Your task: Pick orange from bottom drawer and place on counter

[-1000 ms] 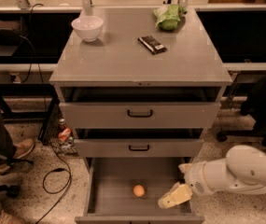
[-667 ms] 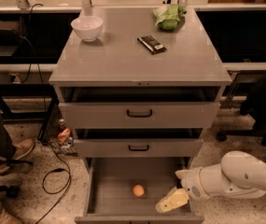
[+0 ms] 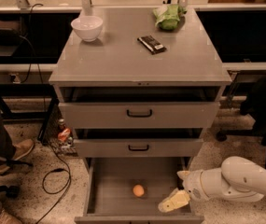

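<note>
Gripper (image 3: 178, 188) sits low over the right side of the open bottom drawer (image 3: 111, 183), fingers spread wide and holding nothing. Orange (image 3: 138, 190) lies on the drawer floor near the gripper, to its left and apart from it. Above, the counter (image 3: 123, 59) carries a bowl (image 3: 87, 28), a dark packet (image 3: 151, 44) and a green bundle (image 3: 169, 17).

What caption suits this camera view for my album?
Robot's gripper hangs inside the open bottom drawer, near the orange.
</note>
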